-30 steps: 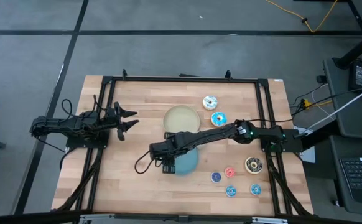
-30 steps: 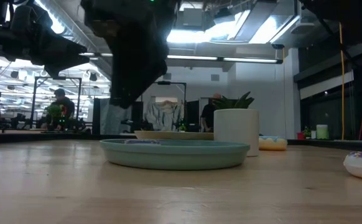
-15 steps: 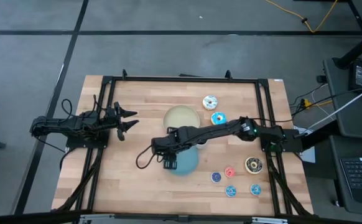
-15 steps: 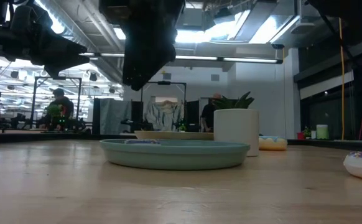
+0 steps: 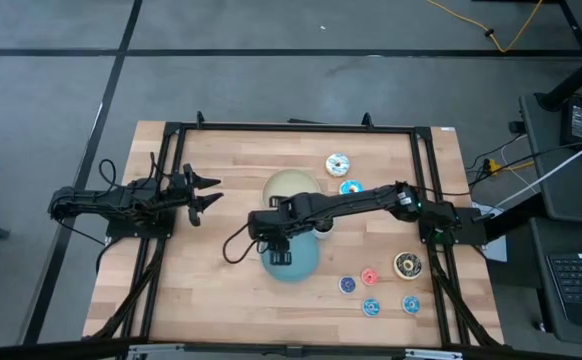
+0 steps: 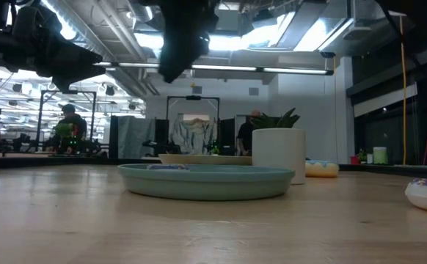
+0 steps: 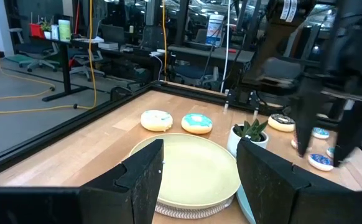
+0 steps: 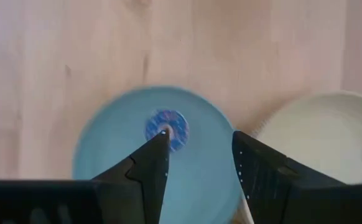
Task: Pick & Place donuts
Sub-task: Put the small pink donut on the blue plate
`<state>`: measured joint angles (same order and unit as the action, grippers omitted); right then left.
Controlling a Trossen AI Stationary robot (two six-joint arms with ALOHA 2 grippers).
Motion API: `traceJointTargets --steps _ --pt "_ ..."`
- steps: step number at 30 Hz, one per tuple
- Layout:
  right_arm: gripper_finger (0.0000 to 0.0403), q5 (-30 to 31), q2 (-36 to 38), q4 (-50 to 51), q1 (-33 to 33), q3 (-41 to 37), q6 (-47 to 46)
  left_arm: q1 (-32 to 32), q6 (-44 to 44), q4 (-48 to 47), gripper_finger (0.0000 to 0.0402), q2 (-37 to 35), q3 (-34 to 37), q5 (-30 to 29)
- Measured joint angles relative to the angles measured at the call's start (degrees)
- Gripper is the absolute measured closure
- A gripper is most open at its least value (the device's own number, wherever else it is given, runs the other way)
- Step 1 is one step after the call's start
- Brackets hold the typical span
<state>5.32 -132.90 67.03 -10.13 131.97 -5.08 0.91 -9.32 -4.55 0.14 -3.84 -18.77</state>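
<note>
Fingers of my right tool [image 8: 196, 168] frame the view beneath me, spread apart and carrying nothing. Between them, down on the blue plate [image 8: 106, 143], sits a tiny blue donut [image 8: 167, 129], flat and well to the left on the plate. Beside that plate lies the cream plate [image 8: 318, 134], bare as far as I can see.

From above, my right tool hangs over the blue plate's far-left part, arm stretched across the table [image 5: 211, 290]. My judgement: this one is placed, so the job now is to lift straight up and clear the rim without brushing the donut.

Farther out wait the rest: the white-iced donut [image 5: 337, 163] and the light-blue-iced donut [image 5: 350, 188] beyond the cream plate, with a small potted plant [image 7: 250, 132] close by them, so I should approach those from the open side. Down at the right, well apart from the plates, sit the dark brown donut [image 5: 407, 265], a pink one [image 5: 369, 277] and three small blue ones.

Left tool [image 5: 203, 193] waits at the table's left edge, fingers spread, idle.
</note>
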Motion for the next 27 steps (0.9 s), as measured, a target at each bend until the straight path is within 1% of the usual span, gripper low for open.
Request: traceJointTargets --steps 3,7,11,17,21,27 --pt "0.0226 0.13 3.7 0.52 0.61 -5.67 0.92 0.0 0.0 -0.03 0.0205 0.0 -0.01 0.01" --pt "0.0226 1.1 10.89 -1.57 1.33 -14.46 -0.45 0.01 0.0 -0.01 0.0205 0.0 -0.02 0.01" --pt "0.0226 4.18 18.4 -5.58 1.67 -23.87 -2.83 -0.01 0.0 -0.03 0.0205 0.0 0.0 0.01" --pt "0.0226 8.05 27.98 -7.21 3.62 -34.25 -10.17 -0.01 0.0 -0.01 0.0205 0.0 -0.02 0.01" --pt "0.0226 9.97 33.29 -6.87 4.92 -39.21 -15.86 0.0 0.0 -0.01 0.0205 -0.01 -0.01 -0.01" --pt "0.0226 10.69 41.39 -6.6 6.12 -46.27 -23.53 0.01 0.0 -0.03 0.0205 0.0 -0.02 0.01"
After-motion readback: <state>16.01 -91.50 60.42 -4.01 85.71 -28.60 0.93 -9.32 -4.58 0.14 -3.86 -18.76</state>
